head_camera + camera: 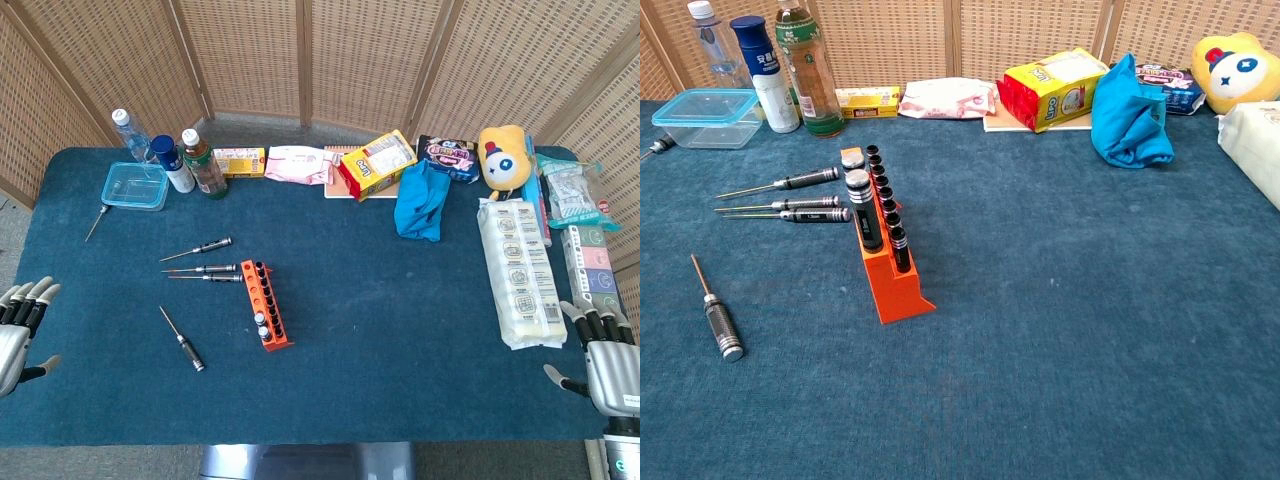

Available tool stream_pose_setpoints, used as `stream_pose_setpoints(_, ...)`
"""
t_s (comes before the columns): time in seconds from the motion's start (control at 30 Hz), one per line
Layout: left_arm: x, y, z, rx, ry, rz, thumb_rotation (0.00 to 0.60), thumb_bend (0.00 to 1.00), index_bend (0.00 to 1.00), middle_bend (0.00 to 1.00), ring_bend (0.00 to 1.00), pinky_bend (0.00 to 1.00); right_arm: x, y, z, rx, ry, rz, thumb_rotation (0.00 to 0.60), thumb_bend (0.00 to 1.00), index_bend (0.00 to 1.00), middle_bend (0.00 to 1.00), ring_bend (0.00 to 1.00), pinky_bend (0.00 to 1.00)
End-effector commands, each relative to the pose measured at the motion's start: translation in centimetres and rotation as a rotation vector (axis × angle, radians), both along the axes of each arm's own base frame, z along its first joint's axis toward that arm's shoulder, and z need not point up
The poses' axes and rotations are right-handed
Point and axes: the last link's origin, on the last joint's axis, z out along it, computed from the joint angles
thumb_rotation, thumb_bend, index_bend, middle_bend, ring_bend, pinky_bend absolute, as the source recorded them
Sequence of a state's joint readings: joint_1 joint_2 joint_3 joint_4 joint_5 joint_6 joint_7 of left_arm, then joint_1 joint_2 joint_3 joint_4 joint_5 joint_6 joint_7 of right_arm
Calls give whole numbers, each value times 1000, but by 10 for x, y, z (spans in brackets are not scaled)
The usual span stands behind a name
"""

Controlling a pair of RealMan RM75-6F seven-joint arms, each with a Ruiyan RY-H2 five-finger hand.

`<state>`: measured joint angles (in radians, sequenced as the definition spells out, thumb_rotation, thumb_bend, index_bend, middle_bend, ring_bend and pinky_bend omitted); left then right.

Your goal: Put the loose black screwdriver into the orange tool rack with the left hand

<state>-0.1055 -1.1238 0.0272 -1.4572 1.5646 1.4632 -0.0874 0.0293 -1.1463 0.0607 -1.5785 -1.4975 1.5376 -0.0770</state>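
Nearest the chest camera lies the loose black screwdriver (716, 317), knurled handle toward the table edge, thin shaft pointing away, well apart from the orange tool rack (886, 255). Rack is a sloped plastic block with a row of sockets, many already filled. Three more drivers (790, 197) lie flat just left of it. Left hand (22, 325) waits at the table edge, fingers spread, empty; right hand (604, 358) likewise. Blue cloth tabletop (400, 330), fuzzy.

At the lower left edge of the head view, the left hand (20, 330) has silver-grey metal segments and pale grey fingertips. The right hand (603, 362), at lower right, looks alike, with a pale grey palm.
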Motion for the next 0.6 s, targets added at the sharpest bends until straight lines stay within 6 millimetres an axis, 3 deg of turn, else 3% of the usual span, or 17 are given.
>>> stream_pose_setpoints(0.03,-1,2,-2,-11,-1,6,600,28,0,0,0,60,1,-1,0,-4,2,2,552,44,156,125,100,76)
stream_pose_setpoints(0.37,5,9,-11,-48,-4,-26,600,64,1,0,0,59,1,-2,4,-14,0,-5,554,45,153,125,100,75)
stream_pose_setpoints(0.6,17,21,-31,-118,9,-108,600,198,206,0,0,59,-3,-7,7,-29,-6,-32,553,45,152,125,99,75)
